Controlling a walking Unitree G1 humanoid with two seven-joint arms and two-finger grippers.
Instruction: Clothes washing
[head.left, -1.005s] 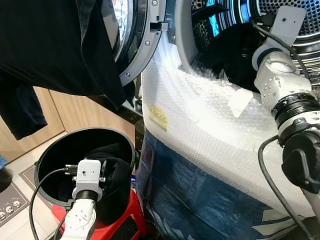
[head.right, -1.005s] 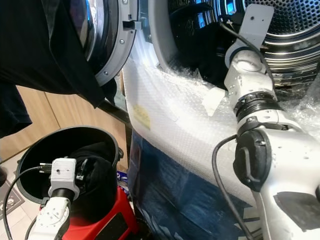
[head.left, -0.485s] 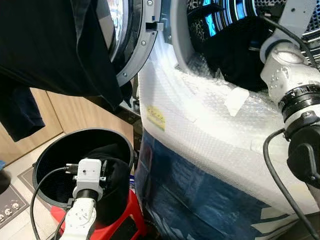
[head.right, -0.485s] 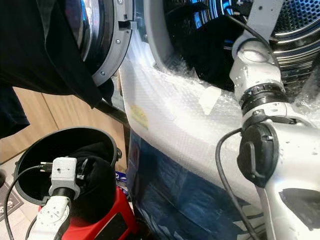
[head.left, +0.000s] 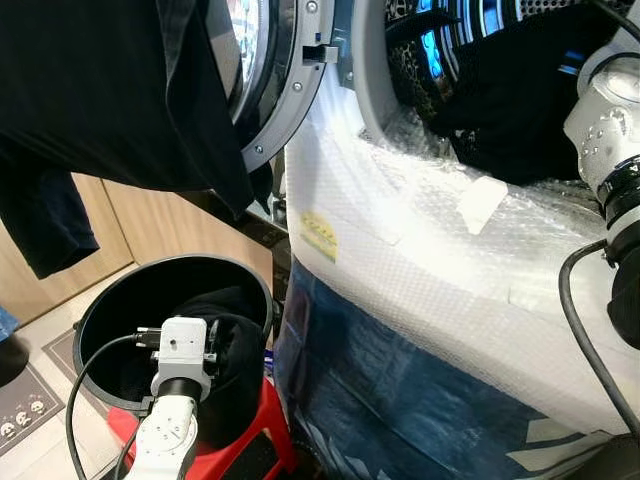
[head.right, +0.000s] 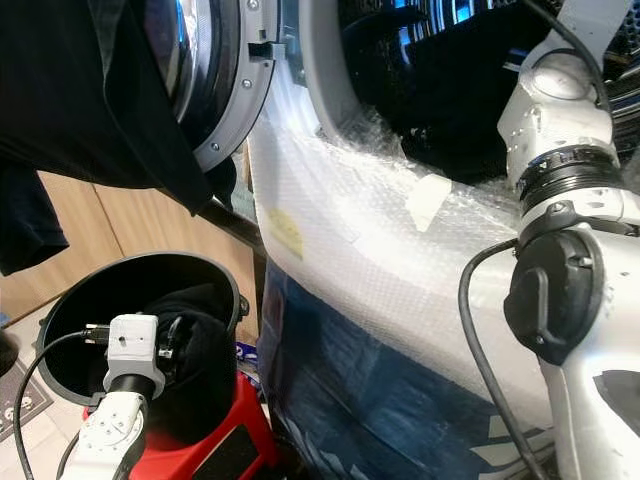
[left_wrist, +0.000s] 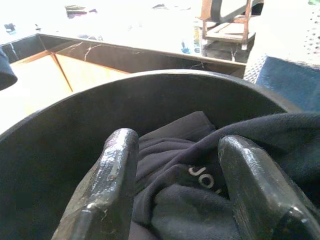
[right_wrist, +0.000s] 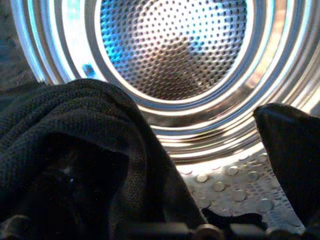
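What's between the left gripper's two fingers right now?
Dark clothing in the black bucket lies between the left gripper's spread fingers, seen in the left wrist view.

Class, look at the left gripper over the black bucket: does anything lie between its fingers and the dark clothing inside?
Nothing visible does. The left gripper is open inside the round black bucket, its fingers straddling the dark navy garment directly below.

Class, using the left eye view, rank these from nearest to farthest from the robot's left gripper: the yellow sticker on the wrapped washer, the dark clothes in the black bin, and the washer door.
1. Dark clothes: in the black bin, right at the left gripper.
2. Yellow sticker: on the bubble-wrapped washer front, up and to the right.
3. Washer door: swung open, highest above the bin.
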